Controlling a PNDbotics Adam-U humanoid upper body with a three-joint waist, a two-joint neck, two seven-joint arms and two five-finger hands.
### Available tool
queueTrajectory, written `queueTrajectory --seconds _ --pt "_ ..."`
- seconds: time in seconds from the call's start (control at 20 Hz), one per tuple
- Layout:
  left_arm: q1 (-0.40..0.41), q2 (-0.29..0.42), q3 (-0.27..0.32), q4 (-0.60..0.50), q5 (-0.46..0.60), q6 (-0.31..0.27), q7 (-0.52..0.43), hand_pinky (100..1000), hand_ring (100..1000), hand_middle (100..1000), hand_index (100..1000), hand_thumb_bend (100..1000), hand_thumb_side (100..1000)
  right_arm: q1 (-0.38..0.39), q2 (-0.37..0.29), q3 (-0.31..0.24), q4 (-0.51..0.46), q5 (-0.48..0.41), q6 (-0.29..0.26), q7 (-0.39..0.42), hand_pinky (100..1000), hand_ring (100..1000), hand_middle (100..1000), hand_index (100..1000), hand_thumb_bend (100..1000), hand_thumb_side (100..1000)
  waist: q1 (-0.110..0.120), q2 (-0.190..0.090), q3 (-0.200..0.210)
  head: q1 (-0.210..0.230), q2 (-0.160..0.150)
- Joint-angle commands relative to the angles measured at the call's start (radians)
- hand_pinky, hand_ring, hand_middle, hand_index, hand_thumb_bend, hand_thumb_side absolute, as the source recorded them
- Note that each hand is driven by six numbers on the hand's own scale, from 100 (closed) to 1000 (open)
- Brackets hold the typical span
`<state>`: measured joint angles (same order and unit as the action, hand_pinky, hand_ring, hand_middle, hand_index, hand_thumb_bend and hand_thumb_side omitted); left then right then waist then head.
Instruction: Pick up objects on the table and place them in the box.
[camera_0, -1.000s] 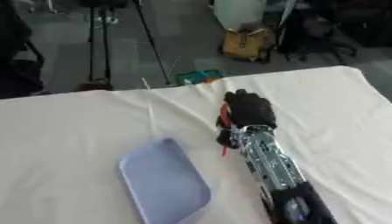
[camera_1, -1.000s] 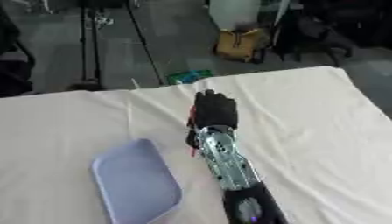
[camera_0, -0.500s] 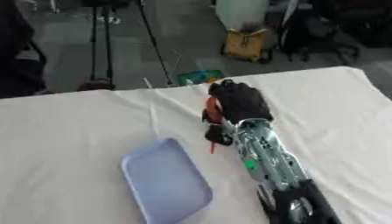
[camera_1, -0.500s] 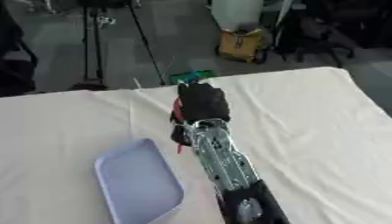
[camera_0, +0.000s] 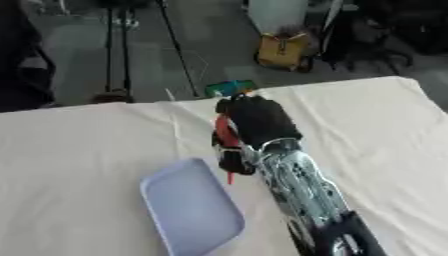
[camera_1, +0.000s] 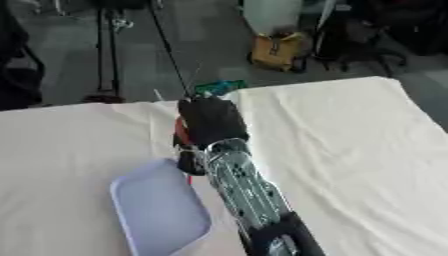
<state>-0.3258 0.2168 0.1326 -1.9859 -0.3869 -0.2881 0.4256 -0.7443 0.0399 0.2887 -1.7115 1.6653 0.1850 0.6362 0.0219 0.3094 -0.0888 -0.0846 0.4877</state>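
My right hand (camera_0: 255, 120) reaches in from the lower right to the middle of the white-clothed table (camera_0: 79, 145), seen from the back. Its fingers are curled round a thin red object (camera_0: 224, 134) that shows along the hand's left side, one end poking out below near the thumb. A shallow lavender box (camera_0: 188, 212) lies on the cloth just left of my forearm, with nothing in it. The hand is beyond the box's far right corner. A small teal thing (camera_1: 219, 86) sits at the table's far edge, just past my fingers. My left hand is out of sight.
A fold in the cloth (camera_0: 175, 125) runs from the far edge toward the box. Beyond the table are a tripod (camera_0: 118, 55) and a yellow bag (camera_0: 282, 50) on the floor. Bare cloth stretches to the right of my arm.
My right hand has moved up and to the left, carrying the red object along. The lavender box has stayed in place.
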Motion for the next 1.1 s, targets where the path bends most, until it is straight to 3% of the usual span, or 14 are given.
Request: queueTrajectory --seconds 0.05,1.1 --pt "-0.015 0.007 -0.001 -0.014 0.000 -0.002 0.003 719 811 863 770 100 914 -0.004 0.007 0.016 -0.026 -0.015 -0.019 0.004 402 417 610 844 100 286 0.000 -0.023 0.003 -0.004 0.000" --pt "-0.020 0.000 -0.005 -0.014 0.003 -0.002 0.007 720 814 867 771 100 915 0.081 0.028 0.095 0.091 -0.070 -0.041 -0.035 410 435 619 850 100 316 0.005 -0.015 0.027 -0.018 -0.005"
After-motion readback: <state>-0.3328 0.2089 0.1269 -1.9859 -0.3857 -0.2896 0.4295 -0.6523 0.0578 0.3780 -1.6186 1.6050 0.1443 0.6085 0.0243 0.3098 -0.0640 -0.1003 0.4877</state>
